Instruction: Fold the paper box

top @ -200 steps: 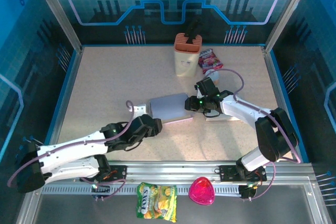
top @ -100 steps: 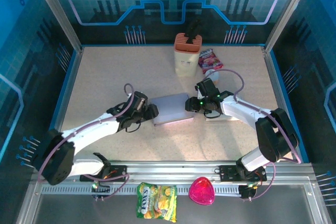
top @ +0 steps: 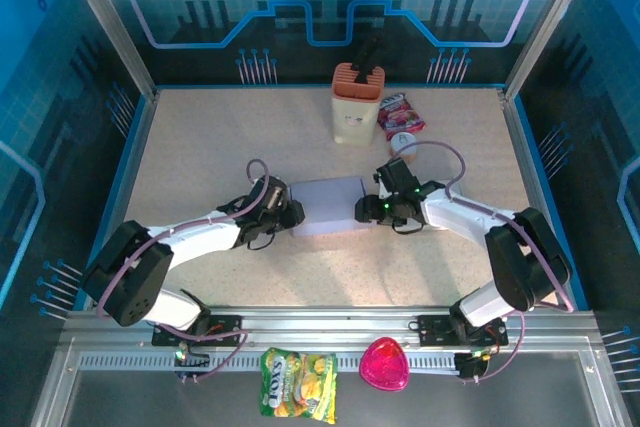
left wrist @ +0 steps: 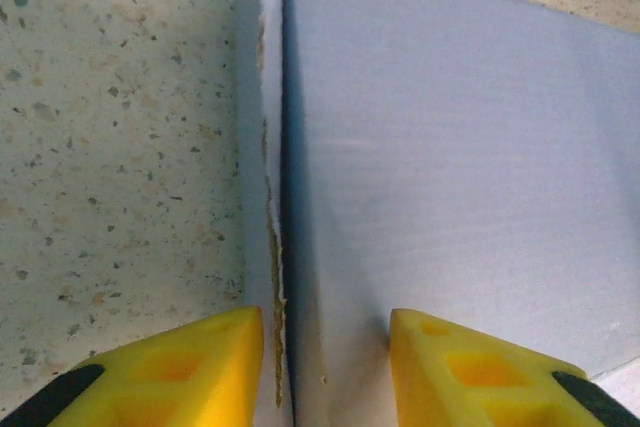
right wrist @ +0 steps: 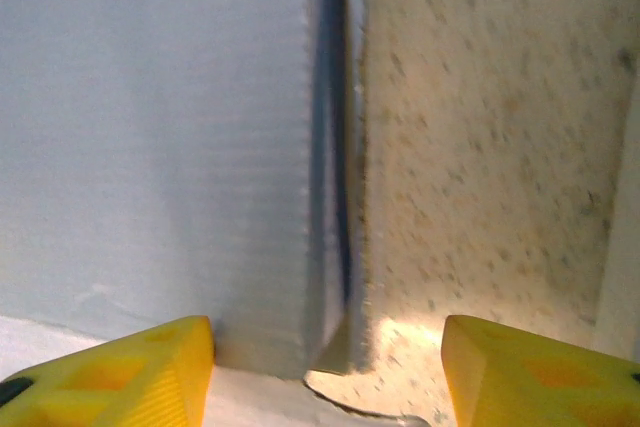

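Bracketing the paper box (top: 328, 206) at the middle of the table (top: 200, 147), probably to steady it: left gripper (left wrist: 325, 332) narrowly parted astride one edge, right gripper (right wrist: 325, 342) wide astride the other (nothing pinched yet).

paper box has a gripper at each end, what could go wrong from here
The left gripper straddles the paper box's frayed left edge; pinching there might tear it further. The right gripper stands open around the right edge, where the layers gape, so it might catch only one layer. Uneven pushes from both ends could buckle the flat panel.
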Robot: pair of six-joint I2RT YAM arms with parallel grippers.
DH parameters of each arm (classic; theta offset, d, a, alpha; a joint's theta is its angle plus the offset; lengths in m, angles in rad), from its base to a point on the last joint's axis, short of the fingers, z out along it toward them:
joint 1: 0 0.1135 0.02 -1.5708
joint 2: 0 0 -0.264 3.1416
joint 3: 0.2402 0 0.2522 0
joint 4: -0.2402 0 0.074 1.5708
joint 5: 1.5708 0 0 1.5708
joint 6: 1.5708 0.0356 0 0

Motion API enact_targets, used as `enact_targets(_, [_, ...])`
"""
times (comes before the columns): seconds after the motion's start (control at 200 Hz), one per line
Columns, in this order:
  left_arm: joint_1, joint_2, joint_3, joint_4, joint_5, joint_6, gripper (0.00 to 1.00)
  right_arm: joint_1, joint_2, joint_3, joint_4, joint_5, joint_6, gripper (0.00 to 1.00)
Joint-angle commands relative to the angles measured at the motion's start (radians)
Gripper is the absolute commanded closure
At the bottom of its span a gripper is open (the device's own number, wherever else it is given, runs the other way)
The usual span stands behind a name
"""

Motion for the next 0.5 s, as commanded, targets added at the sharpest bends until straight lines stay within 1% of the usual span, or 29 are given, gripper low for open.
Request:
enact_targets(0.0, [0.007, 0.016, -0.039, 0.041, 0.005, 0.000, 0.63, -0.005, -0.064, -0.050, 0.022, -0.006, 0.007, 0.35])
enact_targets(0.11, [0.007, 0.016, -0.063, 0.065, 0.003, -0.007, 0.63, -0.028, -0.097, -0.095, 0.051, -0.034, 0.015, 0.33])
enact_targets(0.22, [0.007, 0.011, -0.077, 0.081, -0.002, -0.002, 0.64, -0.059, -0.108, -0.117, 0.091, -0.093, 0.003, 0.30])
enact_targets(0.26, [0.007, 0.009, -0.079, 0.087, -0.001, 0.003, 0.66, -0.074, -0.103, -0.122, 0.111, -0.125, -0.005, 0.29])
enact_targets(0.325, [0.007, 0.006, -0.081, 0.095, 0.000, 0.013, 0.67, -0.090, -0.092, -0.119, 0.138, -0.175, -0.020, 0.28])
enact_targets(0.495, [0.008, 0.002, -0.091, 0.112, 0.003, 0.030, 0.74, -0.117, -0.040, -0.085, 0.183, -0.264, -0.036, 0.25])
